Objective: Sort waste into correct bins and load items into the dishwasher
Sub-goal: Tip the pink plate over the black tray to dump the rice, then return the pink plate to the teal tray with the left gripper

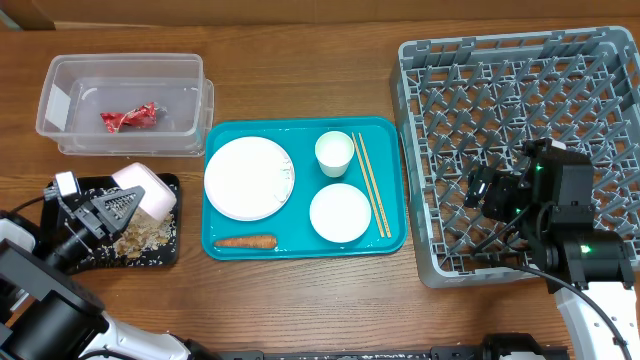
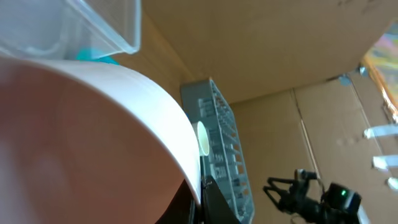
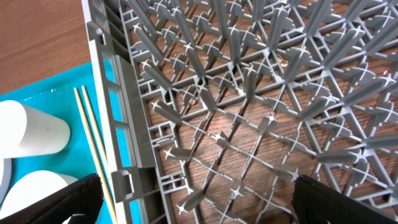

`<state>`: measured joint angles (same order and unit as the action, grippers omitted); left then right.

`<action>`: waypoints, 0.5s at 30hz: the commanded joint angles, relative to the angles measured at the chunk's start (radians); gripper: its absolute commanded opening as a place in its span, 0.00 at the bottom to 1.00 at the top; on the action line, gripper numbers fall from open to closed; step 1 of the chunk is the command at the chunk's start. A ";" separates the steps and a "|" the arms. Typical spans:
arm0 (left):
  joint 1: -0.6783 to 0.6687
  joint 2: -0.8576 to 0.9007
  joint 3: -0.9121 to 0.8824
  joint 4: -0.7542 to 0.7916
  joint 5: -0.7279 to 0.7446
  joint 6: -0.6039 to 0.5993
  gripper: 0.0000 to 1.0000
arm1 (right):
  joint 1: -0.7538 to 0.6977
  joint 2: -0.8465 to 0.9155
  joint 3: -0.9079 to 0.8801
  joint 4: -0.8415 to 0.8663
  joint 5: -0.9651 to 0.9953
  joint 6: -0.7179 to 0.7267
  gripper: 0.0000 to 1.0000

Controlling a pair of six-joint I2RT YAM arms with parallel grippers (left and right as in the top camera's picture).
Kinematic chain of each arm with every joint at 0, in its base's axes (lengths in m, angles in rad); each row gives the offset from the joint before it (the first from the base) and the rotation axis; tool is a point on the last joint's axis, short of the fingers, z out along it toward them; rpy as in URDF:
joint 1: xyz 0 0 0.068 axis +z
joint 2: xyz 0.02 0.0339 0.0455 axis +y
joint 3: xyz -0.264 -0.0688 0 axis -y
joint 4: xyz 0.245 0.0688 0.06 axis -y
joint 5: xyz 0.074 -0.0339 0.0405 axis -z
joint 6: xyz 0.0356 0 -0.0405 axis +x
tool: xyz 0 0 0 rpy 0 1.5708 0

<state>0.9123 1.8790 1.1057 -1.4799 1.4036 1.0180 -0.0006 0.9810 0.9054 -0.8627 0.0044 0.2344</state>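
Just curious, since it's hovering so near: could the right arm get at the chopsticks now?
Probably yes: its gripper is open and empty, and the chopsticks lie uncovered on the tray, though the wall of the rack stands between.

A pale pink bowl (image 2: 81,143) fills the near left; behind it, a clear tub (image 2: 93,25) and grey dish rack (image 2: 221,149).

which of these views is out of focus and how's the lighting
Left wrist: the pale pink bowl sits so close that it is a soft blur, and the background is soft too. Right wrist: the dish rack lattice is crisp, with no glare. Overhead: sharp, evenly lit, only soft shadows.
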 commanded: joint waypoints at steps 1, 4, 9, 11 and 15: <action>0.004 0.013 0.007 0.053 0.039 0.004 0.04 | -0.006 -0.007 0.025 0.004 0.006 -0.005 1.00; -0.031 -0.003 0.029 -0.076 -0.001 0.122 0.04 | -0.006 -0.007 0.025 0.002 0.006 -0.005 1.00; -0.137 -0.029 0.146 -0.211 -0.001 0.172 0.04 | -0.006 -0.007 0.025 0.023 0.006 -0.005 1.00; -0.204 -0.035 0.217 -0.211 -0.016 0.121 0.04 | -0.006 -0.007 0.025 0.027 0.006 -0.005 1.00; -0.378 -0.035 0.390 -0.159 -0.111 -0.095 0.04 | -0.006 -0.007 0.025 0.026 0.006 -0.005 1.00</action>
<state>0.6338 1.8740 1.3834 -1.6733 1.3605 1.0924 -0.0006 0.9810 0.9054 -0.8398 0.0044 0.2348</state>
